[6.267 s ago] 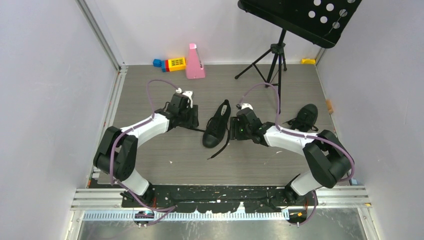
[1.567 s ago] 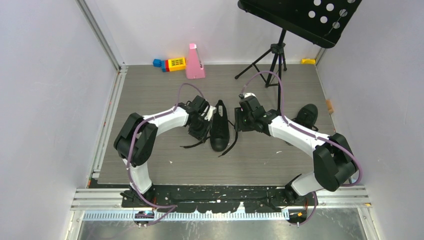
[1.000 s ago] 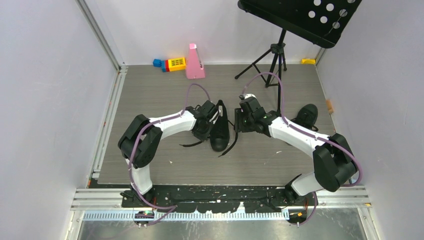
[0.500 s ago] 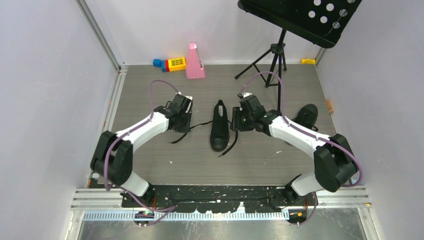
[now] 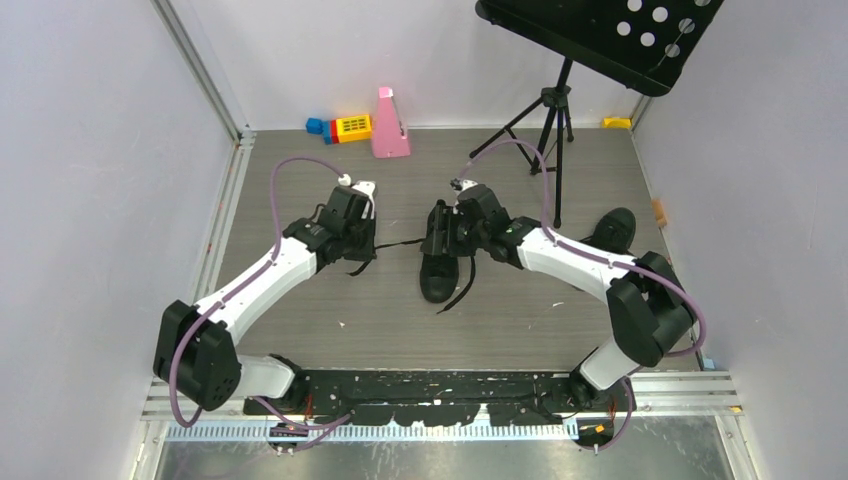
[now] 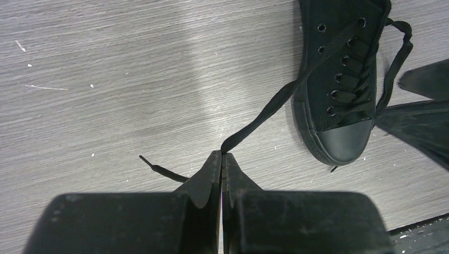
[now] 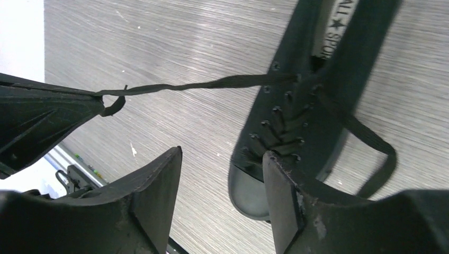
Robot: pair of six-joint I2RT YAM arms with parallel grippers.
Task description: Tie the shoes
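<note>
Left wrist: left gripper (image 6: 221, 154) pinching lace (image 6: 265, 110); right wrist shows right gripper (image 7: 222, 153) spread over sneaker (image 7: 286, 121).

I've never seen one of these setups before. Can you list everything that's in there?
shoes: 2, black; one mid-table, laces untied, one near the right edge
lace: 1 stretched out, black; from the middle shoe to the left hand
music stand: 1, black; back right, on a tripod
wedge: 1, pink; back, left of centre
blocks: small cluster, yellow, blue and red; beside the wedge
block: 1, yellow; back right corner
table: 1, grey wood grain; under everything
arms: 2, white and black with purple cables; left, right
left hand: black; shut on the lace
right hand: black; open, above the middle shoe
</note>
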